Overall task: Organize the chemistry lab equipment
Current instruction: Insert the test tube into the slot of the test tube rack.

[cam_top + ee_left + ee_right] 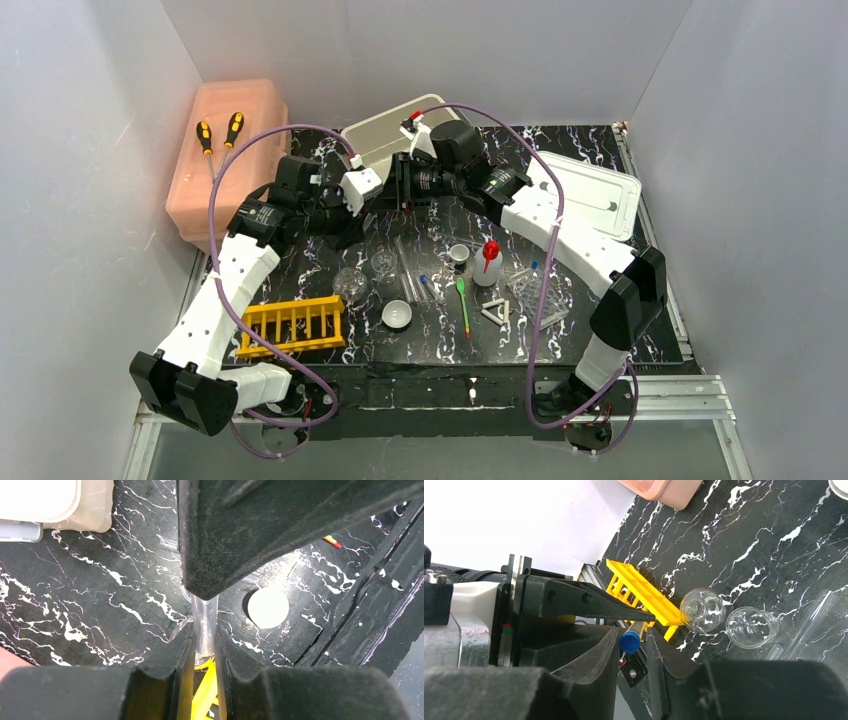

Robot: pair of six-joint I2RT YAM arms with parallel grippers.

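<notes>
My left gripper (205,630) is shut on a clear glass tube (205,615), held in the air over the back of the mat. My right gripper (633,632) meets it there and is closing round the same tube's blue-capped end (630,641). In the top view both grippers (385,192) touch tip to tip. On the mat lie the yellow rack (293,326), white bowl (397,315), two round flasks (351,285), loose tubes (408,265), green spoon (463,303), white triangle (496,312) and red-capped bottle (488,262).
A pink box (228,155) with two screwdrivers (218,132) on it stands at the back left. White trays sit at the back middle (385,135) and back right (600,195). A clear ribbed dish (535,290) lies beside the right arm.
</notes>
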